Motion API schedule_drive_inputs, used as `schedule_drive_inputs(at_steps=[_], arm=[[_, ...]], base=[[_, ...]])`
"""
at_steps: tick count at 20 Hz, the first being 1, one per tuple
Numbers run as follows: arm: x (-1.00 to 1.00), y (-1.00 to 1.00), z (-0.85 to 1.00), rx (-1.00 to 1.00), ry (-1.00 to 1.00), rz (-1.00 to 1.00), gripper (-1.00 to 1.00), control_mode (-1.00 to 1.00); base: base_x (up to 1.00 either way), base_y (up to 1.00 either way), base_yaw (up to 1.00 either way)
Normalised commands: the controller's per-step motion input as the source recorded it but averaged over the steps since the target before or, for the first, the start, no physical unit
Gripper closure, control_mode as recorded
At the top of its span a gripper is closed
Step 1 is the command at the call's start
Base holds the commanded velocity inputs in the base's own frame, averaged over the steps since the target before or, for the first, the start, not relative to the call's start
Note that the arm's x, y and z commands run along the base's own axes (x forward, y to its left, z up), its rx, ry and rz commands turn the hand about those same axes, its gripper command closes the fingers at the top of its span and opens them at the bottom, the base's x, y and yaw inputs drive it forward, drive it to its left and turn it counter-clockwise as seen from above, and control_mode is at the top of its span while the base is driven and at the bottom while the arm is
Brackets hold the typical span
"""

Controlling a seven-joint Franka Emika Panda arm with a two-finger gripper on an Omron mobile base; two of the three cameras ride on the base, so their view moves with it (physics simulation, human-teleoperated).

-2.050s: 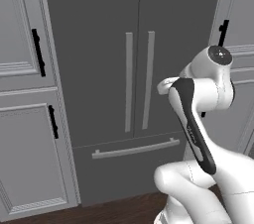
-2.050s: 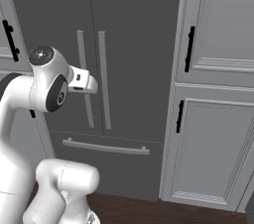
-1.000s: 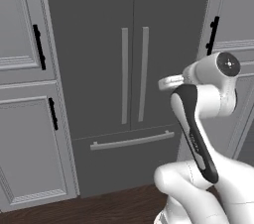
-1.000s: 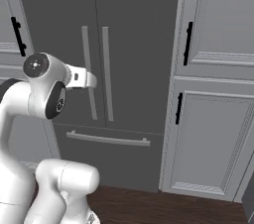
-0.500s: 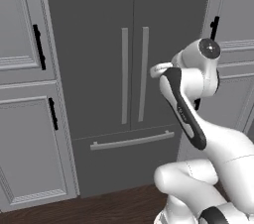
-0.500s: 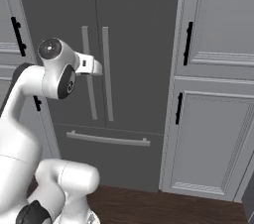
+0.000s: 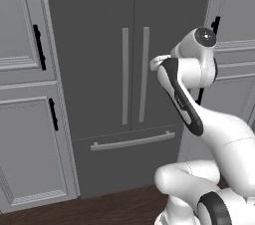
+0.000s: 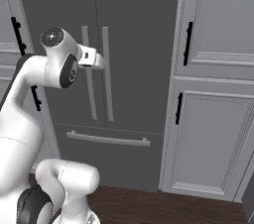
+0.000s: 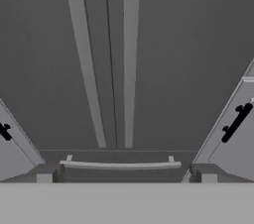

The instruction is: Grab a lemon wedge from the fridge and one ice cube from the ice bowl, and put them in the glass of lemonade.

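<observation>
1. 2 doors of the fridge (image 7: 104, 45) are closed; the lemon wedge is presumably inside, unseen.
2. Gripper state: cannot tell, fingertips too indistinct in the hand view.
3. Risk: the 2 door handles (image 9: 106, 64) sit close together, so a misaimed reach could strike between them or catch the wrong one.
4. Room: cabinets (image 8: 218, 119) flank both sides closely, limiting door swing; floor (image 7: 99, 209) ahead is open.

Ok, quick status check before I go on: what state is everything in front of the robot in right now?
fridge: both upper doors shut, bar handles untouched
lower drawer: shut
cabinets left of the fridge: doors shut
cabinets right of the fridge: doors shut
gripper: raised toward the fridge handles and short of them; fingertips can't be made out, so open or shut can't be told
</observation>
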Motion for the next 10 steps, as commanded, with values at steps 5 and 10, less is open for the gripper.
schedule_drive_inputs(at_steps=[5, 10], arm=[[0.35, -0.05, -0.01, 0.00, 0.00, -0.07, -1.00, -1.00], [0.31, -0.11, -0.22, 0.00, -0.06, 0.00, -1.00, -1.00]], base=[[0.00, 0.00, 0.00], [0.00, 0.00, 0.00]])
